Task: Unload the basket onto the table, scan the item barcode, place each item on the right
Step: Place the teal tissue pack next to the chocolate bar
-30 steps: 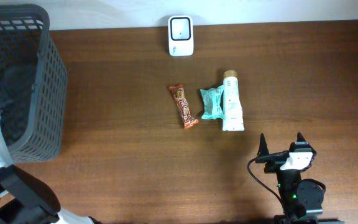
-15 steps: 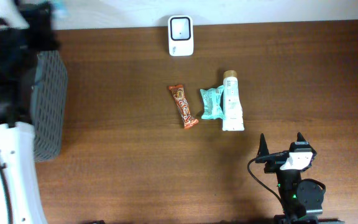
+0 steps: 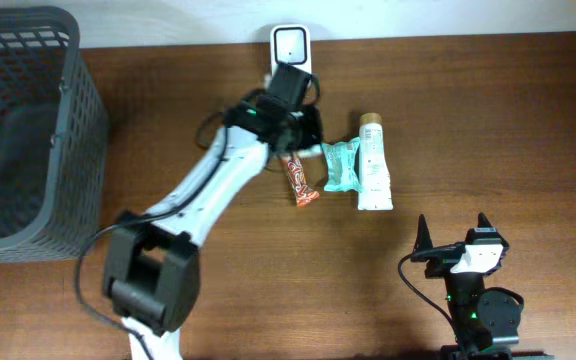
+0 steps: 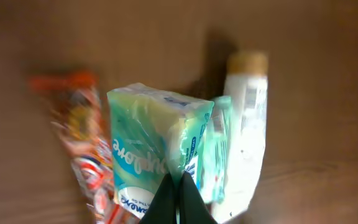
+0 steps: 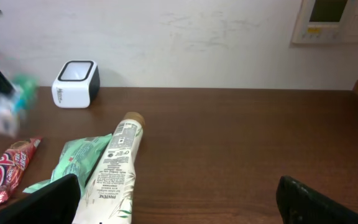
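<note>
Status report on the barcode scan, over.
Left claw shut on a mint-green pack, held up near the scanner. Right claw open, empty. Candy bar, teal packet and tube lie below; nothing blocks the scanner.

Candy bar (image 3: 303, 186), packet (image 3: 343, 165) and tube (image 3: 374, 170) lie in 1 row, left to right. Scanner (image 3: 290, 45) behind them; basket (image 3: 84, 130) far left; tissue pack (image 4: 154, 143) above the row.

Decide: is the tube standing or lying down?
Lying down: the tube rests lengthwise on the table, its whole side visible from overhead.
</note>
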